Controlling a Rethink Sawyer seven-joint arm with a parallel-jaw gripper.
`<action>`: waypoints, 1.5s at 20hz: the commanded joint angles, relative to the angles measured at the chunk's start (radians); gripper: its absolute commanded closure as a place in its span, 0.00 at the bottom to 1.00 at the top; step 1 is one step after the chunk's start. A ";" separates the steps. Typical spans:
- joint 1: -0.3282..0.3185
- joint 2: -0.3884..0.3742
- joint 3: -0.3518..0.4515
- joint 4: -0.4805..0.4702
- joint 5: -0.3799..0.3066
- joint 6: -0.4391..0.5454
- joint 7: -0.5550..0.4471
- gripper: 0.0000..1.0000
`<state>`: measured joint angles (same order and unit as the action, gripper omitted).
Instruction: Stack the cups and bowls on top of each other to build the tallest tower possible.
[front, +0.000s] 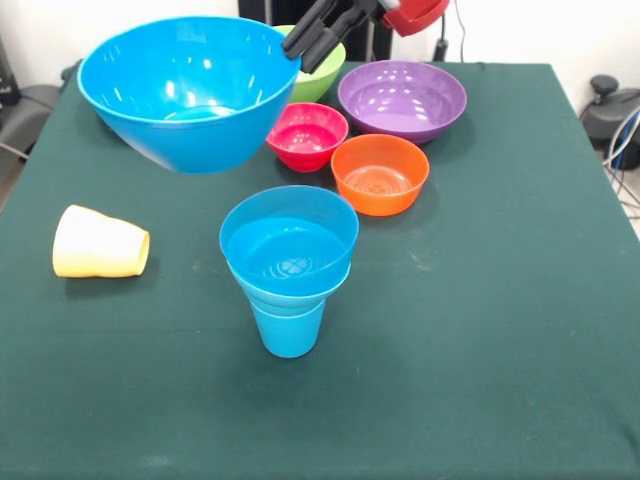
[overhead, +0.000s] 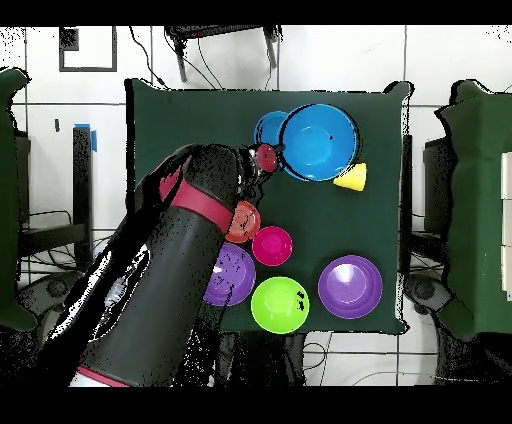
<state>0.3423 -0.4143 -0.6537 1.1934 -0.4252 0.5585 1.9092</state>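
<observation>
The claw (front: 297, 57) (overhead: 275, 153) is clamped on the rim of the big blue bowl (front: 190, 100) (overhead: 318, 142), one finger inside the rim and one outside. The bowl hangs tilted and clear of the table (front: 480, 330) (overhead: 180, 120), spreading out to one side of the claw.

In the front view the tower (front: 289, 262) stands upright below the claw, toward the camera and apart from the held bowl. It is a blue cup (front: 288, 328) with smaller blue bowls nested in its mouth. From overhead the tower (overhead: 266, 127) shows just beside the claw, partly covered by the big bowl.

The yellow cup (front: 100, 242) (overhead: 351, 178) lies on its side, well apart from the claw, past the far side of the held bowl.

The green bowl (front: 325, 72) (overhead: 280, 305) sits just behind the claw in the front view. The pink-red bowl (front: 307, 135) (overhead: 272, 245) is near, under the claw's side of the big bowl, with the orange bowl (front: 380, 173) (overhead: 243, 222) just beside it. A purple bowl (front: 402, 100) (overhead: 230, 275) sits farther out on that side, and overhead the arm (overhead: 170, 270) covers part of it. A second purple bowl (overhead: 350, 287) shows only overhead, beside the green one.
</observation>
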 joint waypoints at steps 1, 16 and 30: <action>0.010 0.031 0.058 -0.051 0.019 0.093 0.097 1.00; 0.015 0.056 0.073 -0.085 0.052 0.119 0.109 1.00; 0.032 0.082 0.066 -0.108 0.074 0.128 0.140 1.00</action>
<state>0.3617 -0.3694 -0.6605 1.1314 -0.3955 0.5699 1.9092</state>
